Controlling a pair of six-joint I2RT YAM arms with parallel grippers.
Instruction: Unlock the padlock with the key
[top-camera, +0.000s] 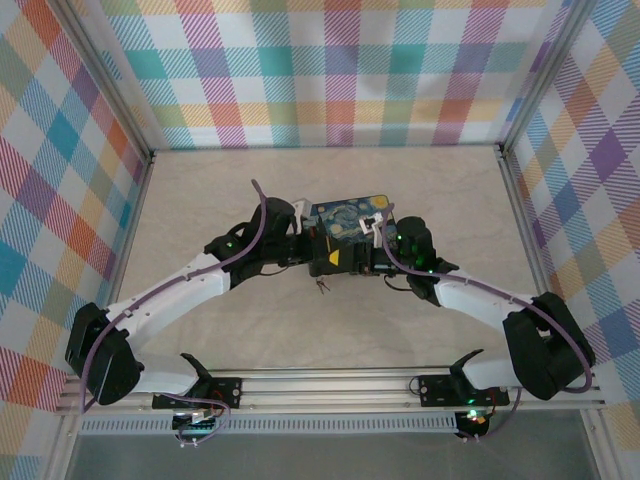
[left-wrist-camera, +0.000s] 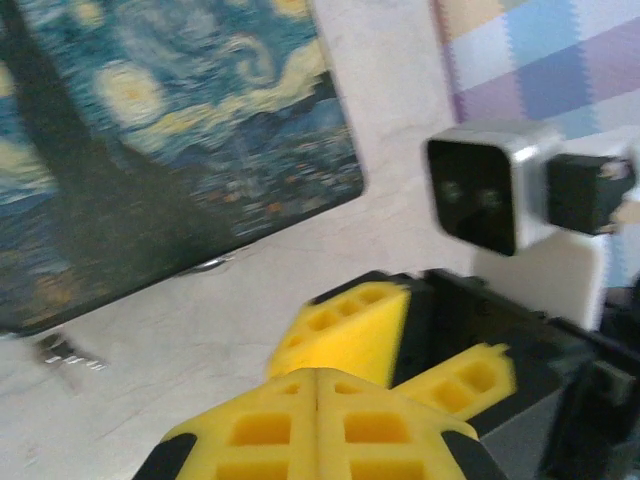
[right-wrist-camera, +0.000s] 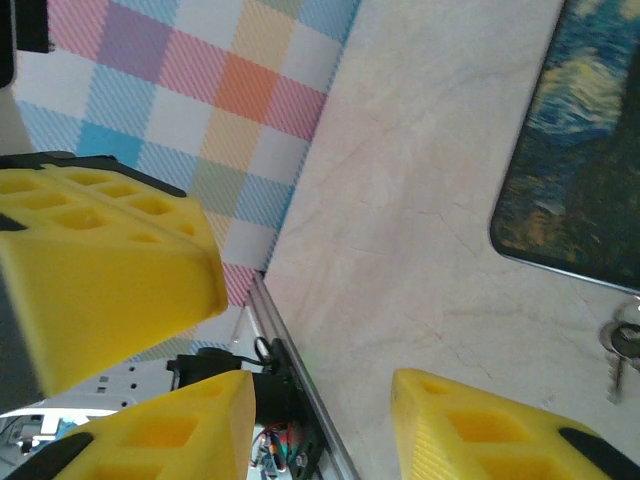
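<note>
Above the blue-lidded black box (left-wrist-camera: 150, 150), left wrist view is showing the left tool (left-wrist-camera: 316, 390) squeezed closed; right wrist view, the right tool (right-wrist-camera: 322, 405) partly open.

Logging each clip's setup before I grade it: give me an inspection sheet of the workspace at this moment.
Surface: pale marbled table, no spills seen.
Job's things: key lies loose on the table just near of the black box with the blue swirl lid, in neither gripper; padlock too small to make out.
Clutter: nothing seen.
Grippers: left gripper shut and empty; right gripper open and empty; both above the box.
Cables: a purple cable runs along each arm.
Surroundings: plaid walls on three sides.
</note>
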